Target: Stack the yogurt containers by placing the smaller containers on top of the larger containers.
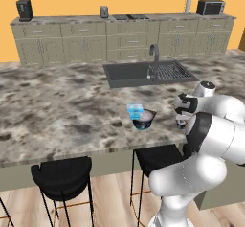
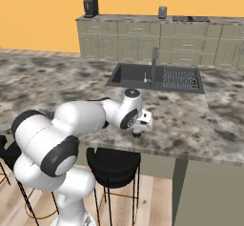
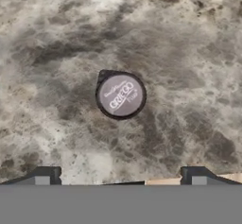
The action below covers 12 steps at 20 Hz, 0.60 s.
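Two dark finger tips of the gripper (image 3: 120, 176) are seen spread wide apart, nothing held betw. them; below, apart from them, a small dark yogurt pot with whitish printed lid (image 3: 120, 95) stands upright on the mottled grey-brown granite counter (image 3: 189, 53); further left, a light blue pot (image 1: 135, 109) is seen touching the wide navy tub w/ pale top (image 1: 144, 119), nr the counter's front edge.

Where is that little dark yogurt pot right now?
The dark yogurt pot stands alone on the marbled counter, ahead of the open gripper in the hand view, near the counter's front edge.
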{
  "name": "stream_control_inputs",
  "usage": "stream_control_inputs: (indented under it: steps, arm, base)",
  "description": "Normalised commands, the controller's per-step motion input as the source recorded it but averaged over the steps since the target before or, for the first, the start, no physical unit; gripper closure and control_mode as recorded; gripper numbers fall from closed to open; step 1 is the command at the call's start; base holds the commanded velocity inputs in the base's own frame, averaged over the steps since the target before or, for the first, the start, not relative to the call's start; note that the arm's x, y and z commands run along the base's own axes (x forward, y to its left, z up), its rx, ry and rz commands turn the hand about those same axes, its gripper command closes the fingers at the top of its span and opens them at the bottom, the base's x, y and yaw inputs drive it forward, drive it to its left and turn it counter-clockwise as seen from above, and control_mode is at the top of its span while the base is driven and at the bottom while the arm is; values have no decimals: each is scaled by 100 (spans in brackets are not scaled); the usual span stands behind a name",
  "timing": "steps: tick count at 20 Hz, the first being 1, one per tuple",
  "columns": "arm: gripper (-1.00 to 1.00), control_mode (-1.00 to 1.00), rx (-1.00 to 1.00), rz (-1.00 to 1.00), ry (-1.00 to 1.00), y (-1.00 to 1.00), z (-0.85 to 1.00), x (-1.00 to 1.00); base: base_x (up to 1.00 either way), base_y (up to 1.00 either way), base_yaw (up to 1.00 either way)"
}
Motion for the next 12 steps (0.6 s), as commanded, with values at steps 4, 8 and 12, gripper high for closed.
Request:
stream_control_inputs:
  steps: [4, 8, 12]
  arm:
    - [-100, -100, 0, 0, -2, 0, -30, 26]
    - [-100, -100, 0, 0, -2, 0, -21, 30]
    - [-100, -100, 0, 0, 0, -12, -16, 23]
  base:
    - [0, 0, 0]
    - [0, 0, 0]
    - [0, 0, 0]
